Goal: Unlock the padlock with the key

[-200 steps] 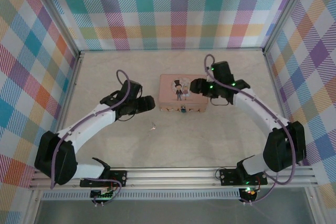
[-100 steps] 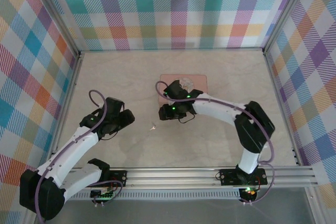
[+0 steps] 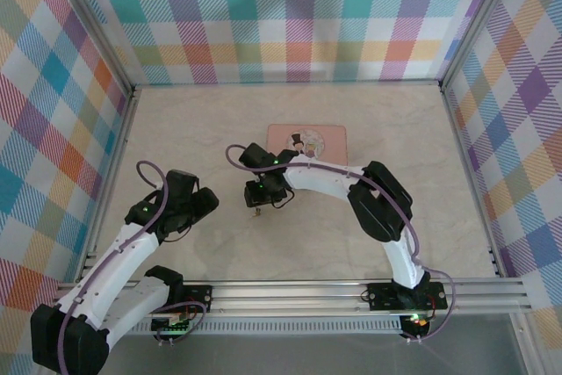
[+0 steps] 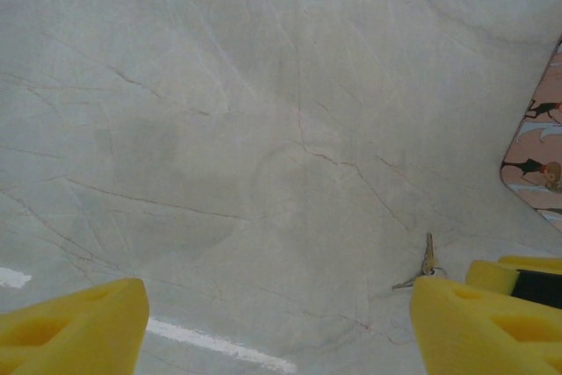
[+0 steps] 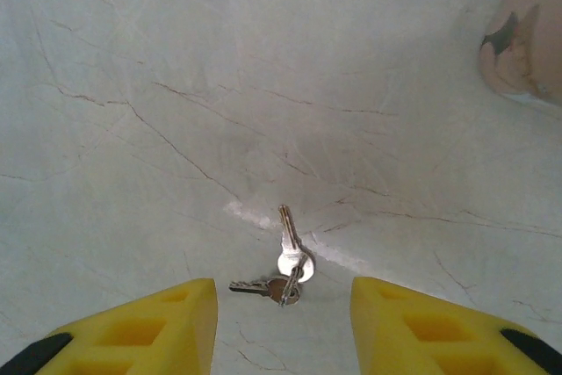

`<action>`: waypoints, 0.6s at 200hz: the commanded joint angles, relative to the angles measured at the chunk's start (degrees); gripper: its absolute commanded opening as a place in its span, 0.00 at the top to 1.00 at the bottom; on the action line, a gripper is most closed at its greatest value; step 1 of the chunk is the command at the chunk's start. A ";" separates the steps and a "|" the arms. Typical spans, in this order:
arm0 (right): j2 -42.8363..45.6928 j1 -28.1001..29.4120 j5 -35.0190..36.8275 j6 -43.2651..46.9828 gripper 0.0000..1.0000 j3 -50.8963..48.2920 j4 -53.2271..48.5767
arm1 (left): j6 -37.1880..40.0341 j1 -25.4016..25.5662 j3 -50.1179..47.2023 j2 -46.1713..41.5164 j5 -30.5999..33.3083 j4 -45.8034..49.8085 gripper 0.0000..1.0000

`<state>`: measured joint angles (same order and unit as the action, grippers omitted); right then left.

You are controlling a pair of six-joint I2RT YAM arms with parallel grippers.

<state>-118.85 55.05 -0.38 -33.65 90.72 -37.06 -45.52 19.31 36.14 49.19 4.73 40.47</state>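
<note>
The key is a pair of small silvery keys on one ring, lying flat on the pale table. My right gripper hangs just above it, open, one yellow fingertip on each side and neither touching it. From above, the right gripper has reached left of the pink tin, with the key at its tip. My left gripper is open and empty, a little left of the key. The padlock is hidden.
The pink picture tin lies at the back middle of the table, close behind my right arm. The right gripper's yellow fingertip comes in at the right of the left wrist view. Plaid walls close in three sides.
My right arm has swung from the tin's right side across to its left and down over the key, its jaws narrowing. My left arm has drawn back toward the near left.
</note>
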 commanded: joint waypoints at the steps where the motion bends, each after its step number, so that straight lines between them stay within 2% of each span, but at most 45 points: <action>1: -2.70 0.97 1.83 -0.63 0.55 2.59 -5.67 | -0.63 -0.68 -1.07 -0.63 -0.86 1.01 0.22; 120: -8.24 2.62 4.13 -1.07 0.65 5.09 -7.58 | -1.50 -1.12 -2.83 -1.97 -0.94 0.26 0.21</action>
<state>-124.38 56.95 2.31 -33.91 94.24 -42.68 -45.89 18.96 34.33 48.23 3.95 40.38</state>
